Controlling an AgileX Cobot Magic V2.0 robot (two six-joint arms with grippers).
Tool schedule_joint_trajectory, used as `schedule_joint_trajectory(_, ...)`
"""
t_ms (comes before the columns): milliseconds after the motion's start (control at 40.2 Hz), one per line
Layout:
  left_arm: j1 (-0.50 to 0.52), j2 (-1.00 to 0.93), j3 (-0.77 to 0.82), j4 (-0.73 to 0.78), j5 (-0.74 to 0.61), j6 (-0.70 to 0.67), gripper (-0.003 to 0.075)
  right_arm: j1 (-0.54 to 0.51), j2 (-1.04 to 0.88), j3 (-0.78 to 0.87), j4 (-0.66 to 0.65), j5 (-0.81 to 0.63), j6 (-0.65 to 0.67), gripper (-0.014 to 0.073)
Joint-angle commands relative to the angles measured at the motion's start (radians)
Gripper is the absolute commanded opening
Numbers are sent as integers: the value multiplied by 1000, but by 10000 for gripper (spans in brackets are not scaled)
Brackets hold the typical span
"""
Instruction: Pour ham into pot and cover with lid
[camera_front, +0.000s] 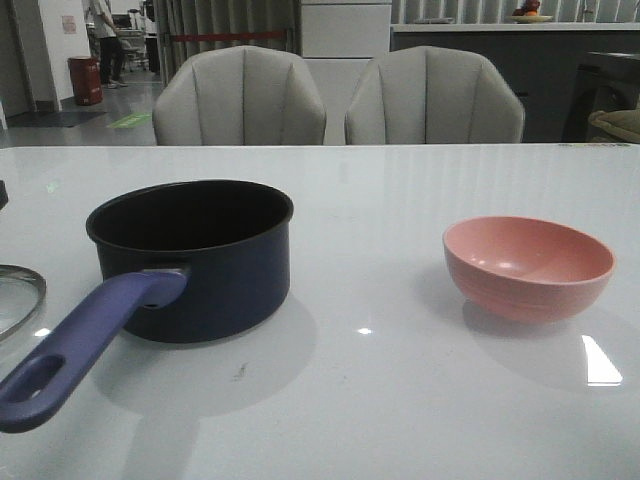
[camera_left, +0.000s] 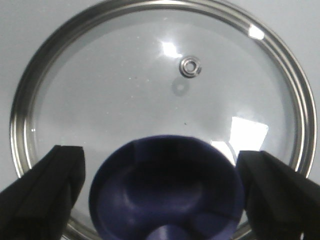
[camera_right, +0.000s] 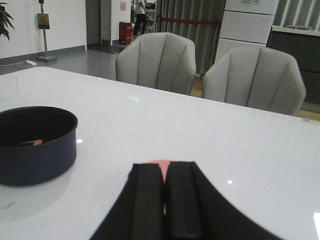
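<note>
Now lid pickup: ham (camera_right: 37, 142) in pot (camera_front: 195, 260).
Left gripper (camera_left: 160, 192) wide open, straddling lid (camera_left: 150, 90) knob (camera_left: 167, 187); right gripper (camera_right: 164, 200) closed, empty.

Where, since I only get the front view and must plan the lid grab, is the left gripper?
Observer: The left gripper hangs open over the lid, one finger on either side of its knob, neither touching it.
Operator: Is any ham in the pot?
Observer: Yes, the right wrist view shows an orange piece of ham on the floor of the pot.
Operator: And the right gripper?
Observer: The right gripper is shut, with the pink bowl showing just behind its fingers.
</note>
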Motion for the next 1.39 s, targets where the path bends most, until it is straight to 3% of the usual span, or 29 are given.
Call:
schedule_joint_trajectory(0, 2, -45, -26, -10, -2, -11, 620, -1, 14, -28, 7, -73, -10, 149)
schedule_joint_trajectory(149, 2, -45, -26, -10, -2, -11, 533, -1, 14, -28, 7, -73, -10, 149)
schedule_joint_trajectory(323, 2, -45, -26, -10, 0, -11, 356, -1, 14, -28, 7, -73, -10, 149)
schedule_joint_trajectory(498, 2, -45, -26, -10, 6, -11, 276, -1, 14, -28, 7, -73, -10, 149)
schedule_joint_trajectory(1244, 0, -81, -165, -10, 129, 4, 265, -1, 14, -28, 7, -73, -10, 149)
schedule_joint_trajectory(1369, 0, -126, -193, -77, 115, 62, 259, -1, 14, -28, 7, -73, -10, 149)
